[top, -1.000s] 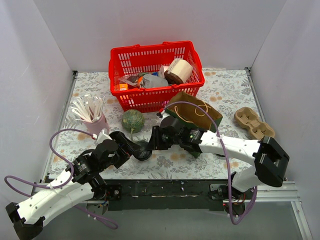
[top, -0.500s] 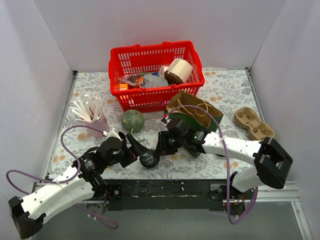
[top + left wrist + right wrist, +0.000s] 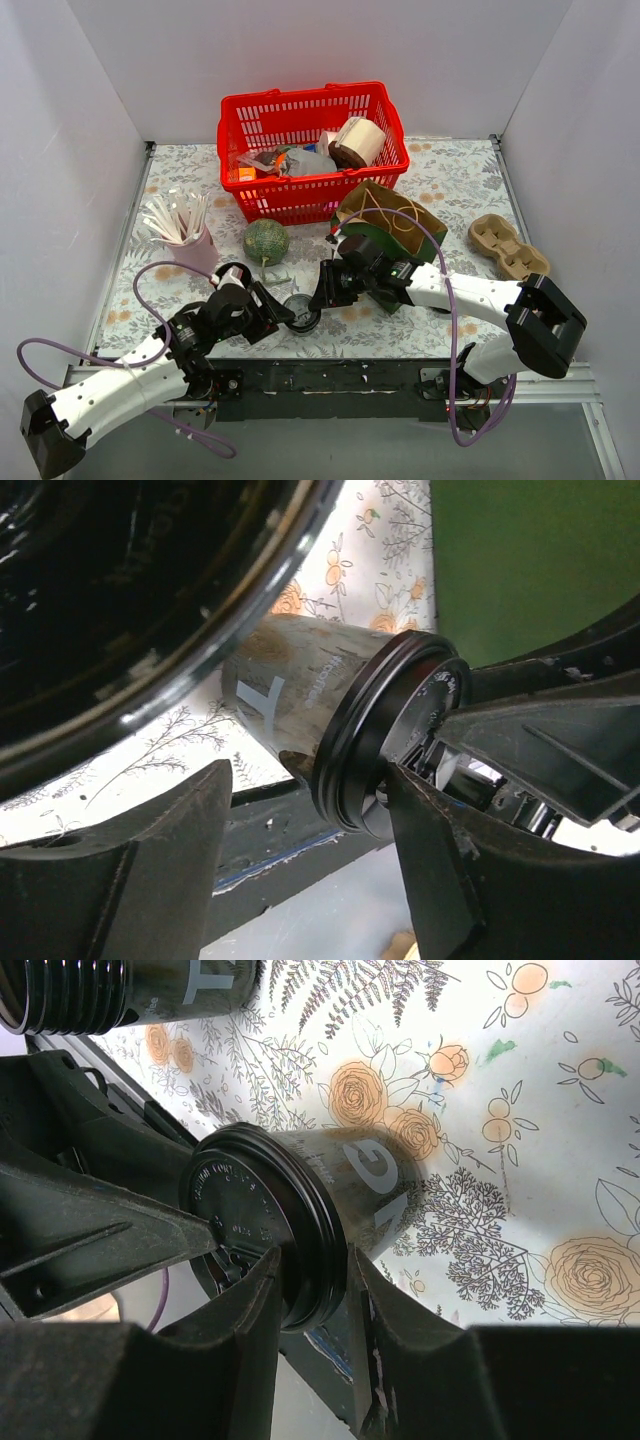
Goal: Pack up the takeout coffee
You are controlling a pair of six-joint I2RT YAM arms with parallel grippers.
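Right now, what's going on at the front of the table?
The right gripper pinches the takeout coffee at its lid rim. The left gripper has its open fingers on either side of the same cup, with a gap showing, so no second grip yet. The cardboard cup tray sits apart, at far right.

black coffee cup (image 3: 300, 313), floral table (image 3: 455, 180)
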